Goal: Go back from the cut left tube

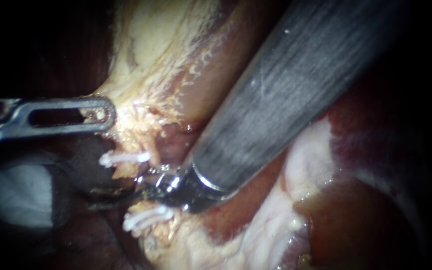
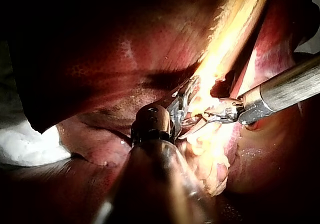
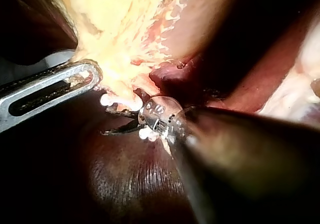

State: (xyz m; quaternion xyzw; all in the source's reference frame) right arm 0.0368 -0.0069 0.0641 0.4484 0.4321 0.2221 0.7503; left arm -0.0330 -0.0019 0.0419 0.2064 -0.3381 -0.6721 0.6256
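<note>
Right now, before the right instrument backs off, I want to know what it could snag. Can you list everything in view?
clips: two sets, white, one on each side of the right instrument's tip; the second set lies lower in the endoscope view
pale tissue: one mass, yellow-white, upper middle, running down to the clips
liver: one, dark red, right side
gauze: one piece, white, lower left
left instrument: one, grey, slotted jaws, from the left, shut on the pale tissue's edge
right instrument: one, grey shaft from the upper right, thin dark jaws open between the clip sets
</note>
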